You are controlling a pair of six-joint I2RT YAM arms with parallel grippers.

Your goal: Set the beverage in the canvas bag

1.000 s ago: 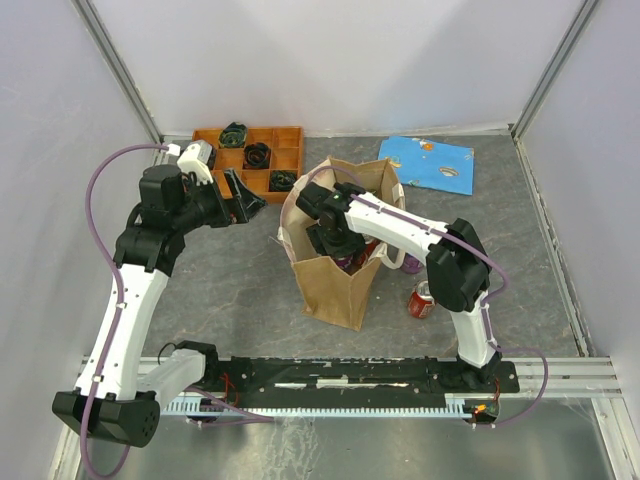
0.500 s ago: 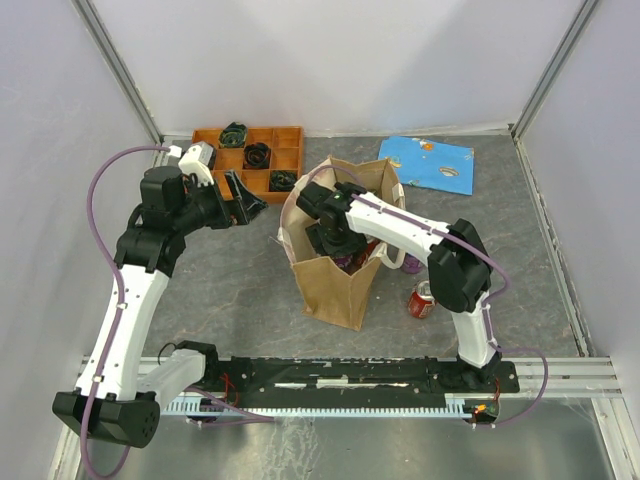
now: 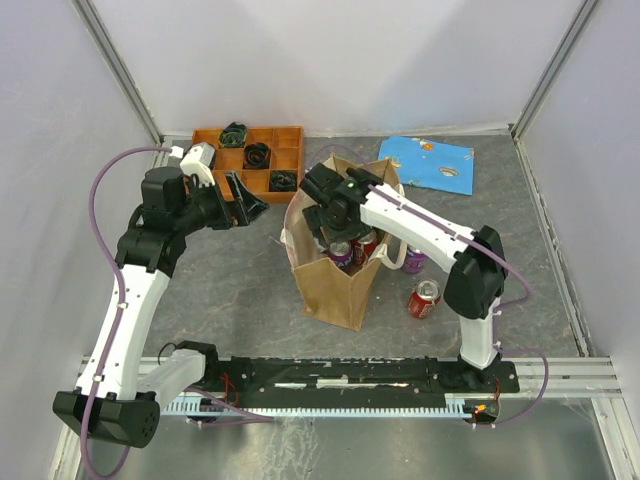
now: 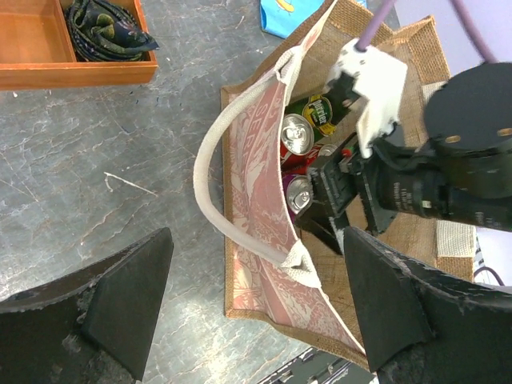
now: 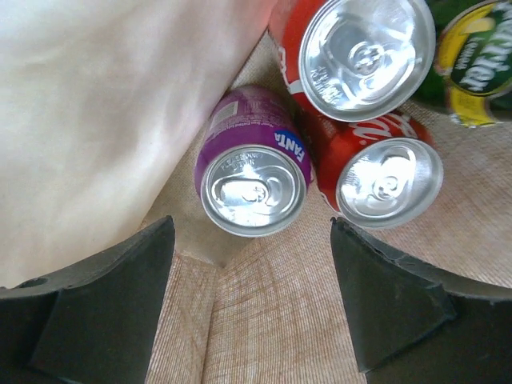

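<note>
The tan canvas bag (image 3: 335, 285) stands open mid-table, with white handles. Inside it stand a purple Fanta can (image 5: 253, 172), two red cans (image 5: 360, 48) and a green can (image 5: 472, 64); the cans also show in the top view (image 3: 342, 252). My right gripper (image 3: 330, 215) is open and empty, inside the bag, over the purple can and the bag floor (image 5: 264, 320). My left gripper (image 3: 245, 195) is open and empty, left of the bag, looking down at its near wall (image 4: 260, 264) and handle (image 4: 210, 172).
A red can (image 3: 424, 298) and a purple can (image 3: 413, 260) stand on the table right of the bag. An orange compartment tray (image 3: 216, 138) with dark items is at the back left. A blue cloth (image 3: 428, 163) lies at the back right.
My right gripper has risen a little inside the bag, empty; the purple can stays standing in the bag. The left arm has barely moved.
</note>
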